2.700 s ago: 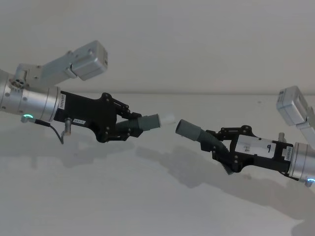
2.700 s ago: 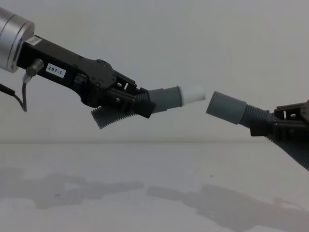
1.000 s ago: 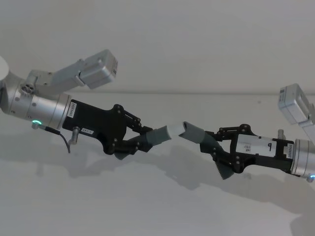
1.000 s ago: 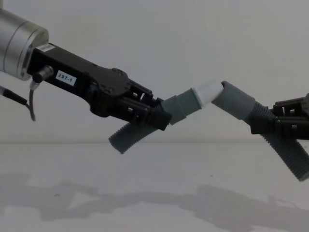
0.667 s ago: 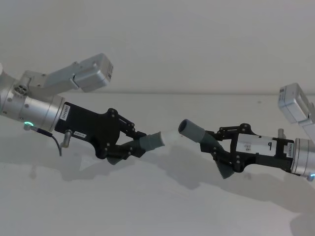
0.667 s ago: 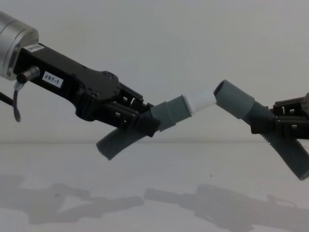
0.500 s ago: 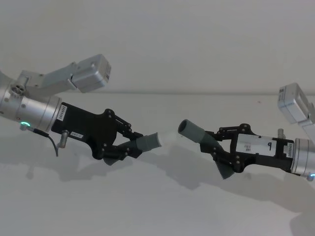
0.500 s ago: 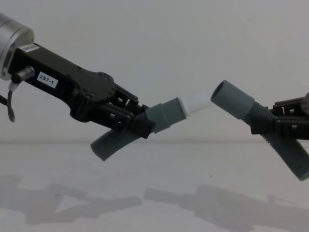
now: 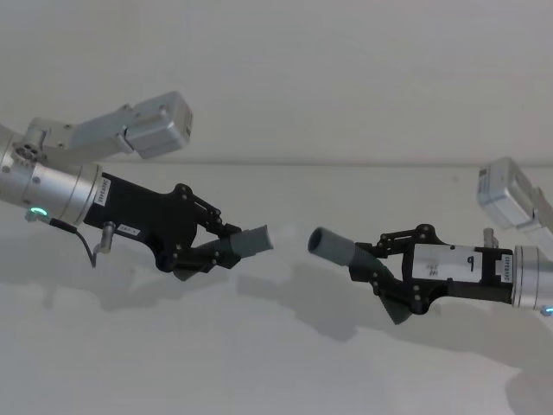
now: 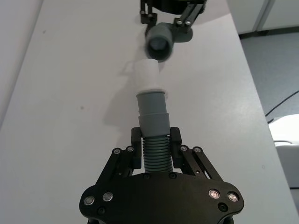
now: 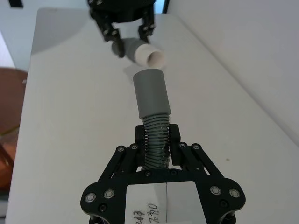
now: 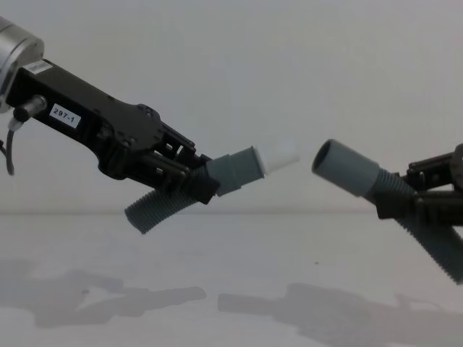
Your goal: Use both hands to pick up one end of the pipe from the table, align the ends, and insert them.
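Observation:
Both pipe pieces hang in the air above the white table (image 9: pixel 259 363). My left gripper (image 9: pixel 212 246) is shut on the ribbed part of one piece, whose grey cuff (image 12: pixel 235 172) ends in a white tip (image 12: pixel 278 155) pointing right and slightly up. My right gripper (image 9: pixel 371 259) is shut on the other piece, whose cuff (image 12: pixel 347 168) has an open round mouth facing left. A small gap separates the two ends. In the left wrist view the white tip (image 10: pixel 149 76) sits just short of the open mouth (image 10: pixel 159 43). The right wrist view shows the cuff (image 11: pixel 152 93) facing the tip (image 11: pixel 152 57).
A white wall stands behind the table. The floor beyond the table's edge (image 10: pixel 261 93) carries a cable (image 10: pixel 282 101). A brown round object (image 11: pixel 7 121) shows past the other side of the table.
A second ago the white tip touched the open mouth at an angle. Since then my left gripper has drawn back to the left with its piece and the right piece has dropped slightly, leaving a gap.

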`<action>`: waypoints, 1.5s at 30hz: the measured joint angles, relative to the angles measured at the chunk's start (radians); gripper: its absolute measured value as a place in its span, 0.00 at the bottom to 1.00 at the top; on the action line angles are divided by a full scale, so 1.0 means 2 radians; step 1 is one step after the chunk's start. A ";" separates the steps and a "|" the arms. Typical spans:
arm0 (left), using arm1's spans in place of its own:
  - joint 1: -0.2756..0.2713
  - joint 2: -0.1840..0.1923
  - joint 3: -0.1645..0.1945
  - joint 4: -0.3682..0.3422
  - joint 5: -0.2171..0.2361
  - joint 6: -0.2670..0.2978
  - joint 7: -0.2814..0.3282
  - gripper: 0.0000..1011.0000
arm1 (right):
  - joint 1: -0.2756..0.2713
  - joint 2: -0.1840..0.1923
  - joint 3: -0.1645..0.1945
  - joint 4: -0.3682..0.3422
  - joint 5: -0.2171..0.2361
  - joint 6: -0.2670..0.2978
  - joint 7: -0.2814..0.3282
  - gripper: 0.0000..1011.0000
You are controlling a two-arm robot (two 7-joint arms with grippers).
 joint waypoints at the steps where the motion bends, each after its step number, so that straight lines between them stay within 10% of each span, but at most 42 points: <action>1: -0.002 0.001 0.001 -0.001 0.003 0.001 0.002 0.34 | 0.001 0.001 -0.002 0.000 -0.003 -0.001 0.002 0.28; 20: -0.031 0.002 0.030 -0.012 0.038 0.018 0.004 0.34 | 0.033 0.026 -0.035 -0.018 -0.066 0.004 0.009 0.28; 45: -0.061 0.001 0.069 -0.021 0.072 0.029 -0.009 0.34 | 0.052 0.041 -0.055 -0.034 -0.092 0.021 0.002 0.28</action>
